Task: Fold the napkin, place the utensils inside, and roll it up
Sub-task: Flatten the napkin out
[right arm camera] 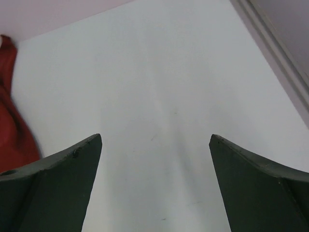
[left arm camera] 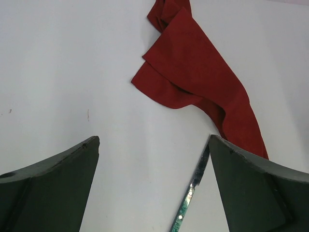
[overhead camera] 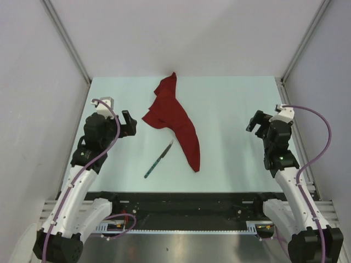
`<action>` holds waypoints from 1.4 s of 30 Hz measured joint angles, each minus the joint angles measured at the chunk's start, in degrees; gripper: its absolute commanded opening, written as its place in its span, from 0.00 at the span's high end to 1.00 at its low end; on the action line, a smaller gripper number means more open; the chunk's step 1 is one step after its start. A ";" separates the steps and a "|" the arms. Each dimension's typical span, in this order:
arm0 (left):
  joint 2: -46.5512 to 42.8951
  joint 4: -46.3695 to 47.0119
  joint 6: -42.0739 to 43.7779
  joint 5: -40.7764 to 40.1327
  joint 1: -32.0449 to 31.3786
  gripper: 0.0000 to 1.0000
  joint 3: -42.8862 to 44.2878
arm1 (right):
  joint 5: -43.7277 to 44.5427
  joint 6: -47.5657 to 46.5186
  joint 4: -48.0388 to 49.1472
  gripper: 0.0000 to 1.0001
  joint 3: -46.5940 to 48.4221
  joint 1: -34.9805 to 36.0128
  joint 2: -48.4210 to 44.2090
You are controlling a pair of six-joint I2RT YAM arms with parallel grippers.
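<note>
Nothing of the task looks done yet. The dark red soft cloth napkin [overhead camera: 171,115] lies unfolded but crumpled into a long, bunched strip on the pale table [overhead camera: 236,164]. It is not spread flat, not folded into any tidy shape, and nothing is wrapped in it. The slim knife with the dark teal-green handle and thin dark blade [overhead camera: 158,160] lies bare on the table, outside the cloth. Judging from this, the flattening and folding, the placing of the knife and the rolling are all left to do.

The napkin sits in the middle of the table, nearer the far edge. Its long axis runs from a point close to the far edge down toward the near edge, slanting to the right. It is widest around its middle and narrows to a rounded end nearest the arms.

The knife lies just left of that lower end. Its long axis is diagonal, with the handle toward the near left corner and the blade tip pointing far-right at the cloth. Whether the tip touches the cloth cannot be told.

The left gripper [overhead camera: 130,125] hovers left of the napkin with its jaws wide apart and nothing between them. The right gripper [overhead camera: 253,123], near the right edge and well apart from both things, also stands spread and empty
</note>
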 measured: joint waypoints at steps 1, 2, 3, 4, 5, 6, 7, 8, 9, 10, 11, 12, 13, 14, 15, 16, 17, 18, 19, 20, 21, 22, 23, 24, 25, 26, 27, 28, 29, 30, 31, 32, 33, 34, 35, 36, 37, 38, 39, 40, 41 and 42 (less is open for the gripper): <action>0.07 -0.02 -0.39 -0.24 0.02 0.00 0.00 | 0.26 -0.46 0.13 0.00 0.15 1.33 0.04; 0.31 0.00 -0.96 -0.46 0.02 0.00 0.02 | 0.96 -0.79 0.17 0.00 0.61 3.56 0.94; 0.59 0.02 -1.62 -0.68 0.04 0.00 0.07 | 1.42 -1.46 0.04 0.00 1.75 6.38 2.36; 0.96 0.02 -2.10 -0.83 0.04 0.00 0.20 | 1.90 -1.90 0.00 0.00 3.34 9.29 3.85; 1.66 -0.13 -2.62 -0.83 0.04 0.00 0.55 | 3.06 -2.54 -0.15 0.00 5.79 12.85 7.04; 2.47 -0.28 -3.06 -0.70 0.04 0.00 1.07 | 3.80 -3.30 -0.22 0.02 9.27 16.37 11.17; 3.74 -0.85 -3.26 -0.59 0.07 0.00 2.19 | 4.02 -3.67 -0.24 0.04 12.74 18.86 14.51; 5.07 -1.05 -3.43 -0.11 0.09 0.00 3.32 | 4.15 -4.33 -0.44 0.06 17.05 21.49 19.19; 6.34 -1.25 -3.43 0.26 0.15 0.00 4.37 | 3.98 -4.61 -1.16 0.07 22.01 24.46 25.00; 7.39 -1.46 -3.43 0.59 0.20 0.00 5.33 | 3.74 -4.92 -1.88 0.08 27.54 26.62 30.32; 8.35 -1.42 -3.45 1.16 0.39 0.00 6.03 | 3.41 -5.09 -2.47 0.10 33.31 28.70 35.78; 8.87 -1.33 -3.48 1.90 0.79 0.00 6.34 | 3.10 -5.40 -3.26 0.12 39.34 30.69 41.99; 9.03 -1.40 -3.50 2.56 1.25 0.00 6.34 | 2.71 -5.73 -4.42 0.14 45.31 32.59 47.32; 9.05 -1.68 -3.58 3.63 2.21 0.00 6.32 | 1.99 -6.10 -5.53 0.16 51.91 34.29 53.37; 8.96 -1.44 -3.74 4.61 3.32 0.00 6.12 | 1.16 -6.43 -6.54 0.18 57.99 35.89 59.08; 8.63 -0.85 -4.09 5.86 5.01 0.00 5.62 | 0.33 -6.69 -7.87 0.21 63.60 37.22 64.52; 8.26 -0.59 -4.35 6.47 6.32 0.00 5.09 | -0.74 -6.80 -8.66 0.22 67.76 37.99 68.76; 7.69 -0.13 -4.70 7.67 8.00 0.00 4.26 | -1.51 -6.95 -11.04 0.24 73.79 39.06 74.29; 7.15 0.20 -5.01 9.11 9.46 0.00 2.93 | -2.51 -6.95 -12.52 0.26 79.19 39.89 79.78; 6.71 0.17 -5.01 9.38 10.82 0.00 2.64 | -3.52 -6.91 -13.97 0.27 83.47 40.41 83.76; 6.54 0.35 -5.03 9.90 11.82 0.00 2.01 | -4.39 -6.88 -15.26 0.28 88.08 40.85 88.13; 6.54 0.37 -5.03 10.69 12.81 0.00 1.44 | -5.40 -6.88 -16.24 0.29 92.50 41.13 92.52; 6.62 0.33 -5.03 11.43 13.55 0.00 0.96 | -6.25 -6.86 -17.00 0.31 95.51 41.22 95.82; 6.86 0.33 -5.03 12.26 14.12 0.00 0.57 | -6.93 -6.82 -17.57 0.34 97.94 41.24 98.79; 7.13 0.28 -5.09 13.38 14.62 0.00 0.39 | -7.32 -6.80 -17.81 0.35 99.01 41.18 100.89; 7.43 0.35 -5.11 14.21 14.99 0.00 0.33 | -7.48 -6.73 -17.79 0.36 99.21 41.07 102.07; 7.74 0.42 -5.22 15.23 15.43 0.00 0.33 | -7.50 -6.45 -17.90 0.36 99.21 40.96 103.01; 8.02 0.52 -5.51 16.33 15.98 0.00 0.33 | -7.50 -6.23 -17.68 0.37 99.16 40.76 103.75; 8.31 0.68 -5.64 17.35 16.52 0.00 0.31 | -7.50 -6.12 -17.09 0.38 99.10 40.52 104.21; 8.57 0.92 -5.99 18.40 17.11 0.00 0.28 | -7.48 -5.84 -16.52 0.39 98.90 40.30 104.30; 8.79 1.18 -6.10 19.39 17.57 0.00 0.26 | -7.56 -5.66 -15.78 0.40 98.88 40.04 104.30; 8.98 1.33 -6.25 20.09 17.92 0.00 0.22 | -7.69 -5.53 -14.99 0.40 98.88 39.80 104.32; 9.27 1.49 -6.45 21.09 18.29 0.00 0.20 | -7.91 -5.25 -13.84 0.40 98.92 39.52 104.30; 9.51 1.66 -6.47 21.66 18.51 0.00 0.17 | -8.11 -5.09 -12.98 0.41 99.01 39.21 104.32; 9.75 1.73 -6.49 22.32 18.64 0.00 0.17 | -8.39 -4.83 -12.57 0.42 99.19 38.93 104.41; 9.90 1.77 -6.49 22.62 18.71 0.00 0.15 | -8.66 -4.72 -12.35 0.42 99.62 38.82 104.63; 10.10 1.84 -6.49 22.95 18.73 0.00 0.15 | -9.03 -4.70 -12.13 0.43 100.19 38.64 104.96; 10.25 1.95 -6.49 23.21 18.75 0.00 0.11 | -9.35 -4.68 -11.96 0.43 100.45 38.45 105.22; 10.36 2.01 -6.49 23.54 18.78 0.00 0.07 | -9.57 -4.68 -11.91 0.42 100.50 38.32 105.39; 10.45 2.05 -6.49 23.76 18.78 0.00 0.00 | -9.68 -4.66 -11.91 0.42 100.50 38.27 105.55; 10.47 2.08 -6.47 23.89 18.78 0.00 -0.11 | -9.79 -4.68 -11.91 0.42 100.50 38.29 105.77; 10.54 2.05 -6.49 24.02 18.78 0.00 -0.22 | -9.88 -4.70 -11.93 0.42 100.50 38.38 105.94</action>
